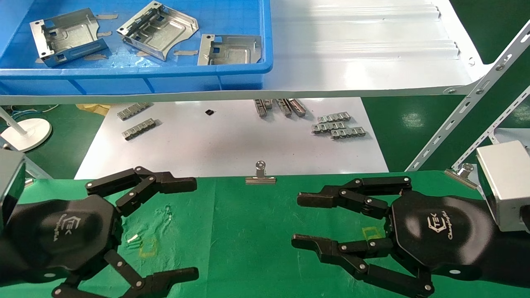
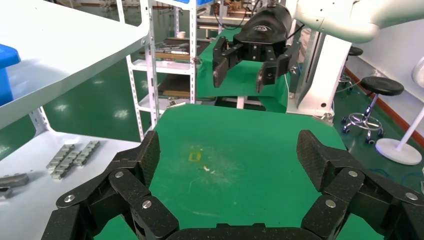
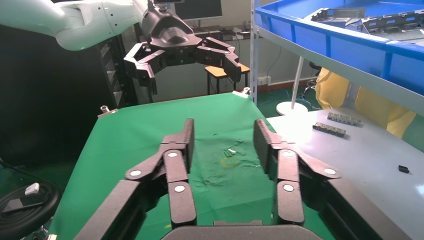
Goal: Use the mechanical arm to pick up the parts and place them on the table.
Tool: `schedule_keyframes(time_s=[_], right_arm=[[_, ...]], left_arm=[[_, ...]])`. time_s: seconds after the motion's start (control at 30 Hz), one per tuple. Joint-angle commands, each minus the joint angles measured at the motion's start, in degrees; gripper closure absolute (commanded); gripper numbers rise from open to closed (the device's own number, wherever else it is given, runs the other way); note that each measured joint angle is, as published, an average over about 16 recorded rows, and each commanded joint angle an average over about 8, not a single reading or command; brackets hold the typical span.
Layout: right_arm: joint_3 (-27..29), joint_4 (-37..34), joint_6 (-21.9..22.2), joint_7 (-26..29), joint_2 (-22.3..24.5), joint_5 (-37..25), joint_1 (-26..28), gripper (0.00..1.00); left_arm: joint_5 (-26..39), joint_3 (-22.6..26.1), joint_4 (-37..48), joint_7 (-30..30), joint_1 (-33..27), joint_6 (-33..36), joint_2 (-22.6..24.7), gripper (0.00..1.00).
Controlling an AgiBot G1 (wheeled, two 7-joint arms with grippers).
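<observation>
Left mechanical arm (image 1: 188,225), lower fingers (image 1: 165,281) cropped

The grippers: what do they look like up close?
Both the left gripper and the right gripper are black. Each has a glossy hexagonal palm with a white logo and jointed link fingers with silver rivets. A silver box wrist shows on the right.

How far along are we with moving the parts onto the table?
Nothing done: three parts lie in the blue bin, none on the green table. Left gripper and right gripper hover open and empty over it. All three remain.
</observation>
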Motion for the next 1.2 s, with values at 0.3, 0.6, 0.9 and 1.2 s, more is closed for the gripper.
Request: schedule_keyframes(time_s=[0.3,0.6,0.9,1.2], right_arm=[[0.0,0.0,0.0,0.0,0.0,0.0,0.0,1.0],[0.0,0.0,0.0,0.0,0.0,0.0,0.0,1.0],[0.0,0.0,0.0,0.0,0.0,0.0,0.0,1.0],[0.0,0.0,0.0,0.0,0.0,0.0,0.0,1.0]], left_arm=[[2.4,-0.6,3.1,-2.4,-8.3,-4.7,0.8,0.0],[20.3,7.0,20.3,-7.6,-31.0,-16.1,10.8,0.0],[37.8,16.0,46.0,-9.5,-48.7,-24.6,22.8,0.23],[43.3,19.0,61.4,-7.8,-55.8,-29.1,29.0,1.0]])
